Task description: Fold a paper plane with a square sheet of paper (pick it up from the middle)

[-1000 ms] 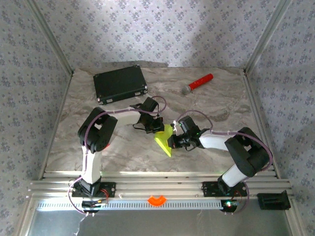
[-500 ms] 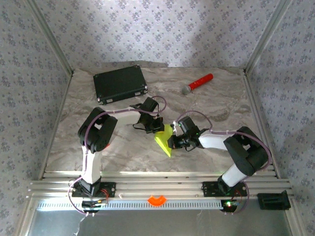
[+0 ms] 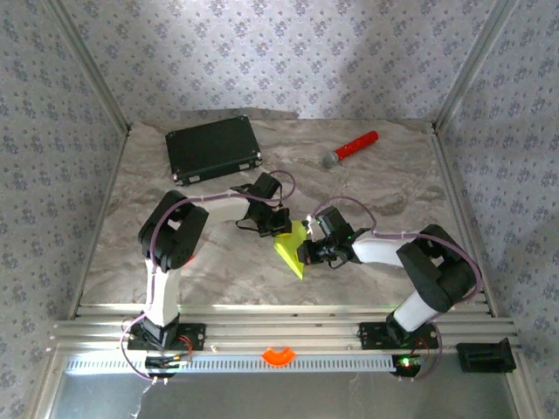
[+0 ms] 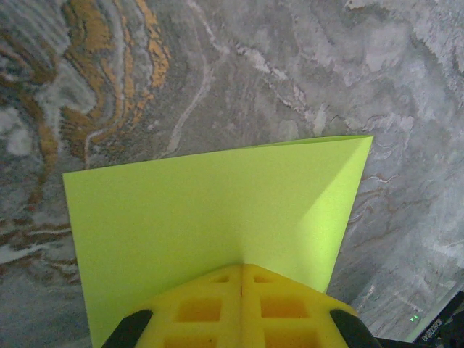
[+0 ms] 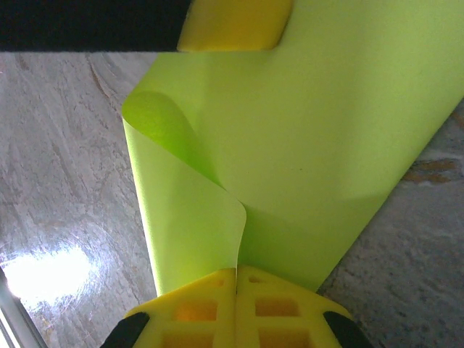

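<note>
The left gripper's closed tips are pressing on, and the right gripper (image 5: 236, 274) is pinching a folded flap of, the thin lime-green square sheet of paper (image 3: 293, 253) over the middle of the marbled table (image 3: 410, 175). Being light and floppy, it is curling, so gentle edge holds probably suit it.

L gripper (image 3: 283, 229) shut & pressing on paper, R gripper (image 3: 305, 254) pinched tight on its flap, tips close together. Both arms reach inward w/ elbows bent; L wrist angled down-right, R wrist pointing left.
</note>
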Robot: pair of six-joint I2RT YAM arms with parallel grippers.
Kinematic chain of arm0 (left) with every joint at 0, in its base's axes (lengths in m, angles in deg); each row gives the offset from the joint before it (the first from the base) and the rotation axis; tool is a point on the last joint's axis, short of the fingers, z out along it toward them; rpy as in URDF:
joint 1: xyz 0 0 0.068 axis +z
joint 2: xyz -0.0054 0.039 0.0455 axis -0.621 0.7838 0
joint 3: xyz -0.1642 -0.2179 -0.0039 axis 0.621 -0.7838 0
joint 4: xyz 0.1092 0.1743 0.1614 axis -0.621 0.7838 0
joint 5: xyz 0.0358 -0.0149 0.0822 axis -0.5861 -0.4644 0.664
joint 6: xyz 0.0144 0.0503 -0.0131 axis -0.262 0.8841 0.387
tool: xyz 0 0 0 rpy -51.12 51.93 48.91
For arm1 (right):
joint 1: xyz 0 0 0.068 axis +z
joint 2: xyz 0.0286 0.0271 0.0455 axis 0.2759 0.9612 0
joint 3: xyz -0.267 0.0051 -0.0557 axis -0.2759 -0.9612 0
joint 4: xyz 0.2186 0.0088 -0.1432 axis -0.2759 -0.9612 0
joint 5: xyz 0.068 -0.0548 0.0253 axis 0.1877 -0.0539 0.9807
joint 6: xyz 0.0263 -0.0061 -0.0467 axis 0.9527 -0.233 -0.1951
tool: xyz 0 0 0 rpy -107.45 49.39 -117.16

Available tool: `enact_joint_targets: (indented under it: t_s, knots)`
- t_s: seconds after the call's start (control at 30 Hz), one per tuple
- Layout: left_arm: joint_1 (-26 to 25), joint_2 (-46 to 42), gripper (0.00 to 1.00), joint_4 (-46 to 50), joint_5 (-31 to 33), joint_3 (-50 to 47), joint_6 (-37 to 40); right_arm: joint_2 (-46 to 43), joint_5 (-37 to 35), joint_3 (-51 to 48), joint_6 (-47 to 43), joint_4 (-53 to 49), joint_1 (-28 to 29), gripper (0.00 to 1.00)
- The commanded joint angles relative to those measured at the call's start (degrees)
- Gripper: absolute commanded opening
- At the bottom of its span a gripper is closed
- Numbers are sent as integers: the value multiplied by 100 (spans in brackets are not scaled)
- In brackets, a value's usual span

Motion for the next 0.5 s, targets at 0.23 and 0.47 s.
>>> enact_joint_targets:
  t_s: [0.23,0.47]
  knots:
    - [-55,100,5,238,171,103,70,110,-163,46,-110,-214,47,0]
    - [-17,-15,6,439,297,438,238,132,-179,-7,-103,-197,51,0]
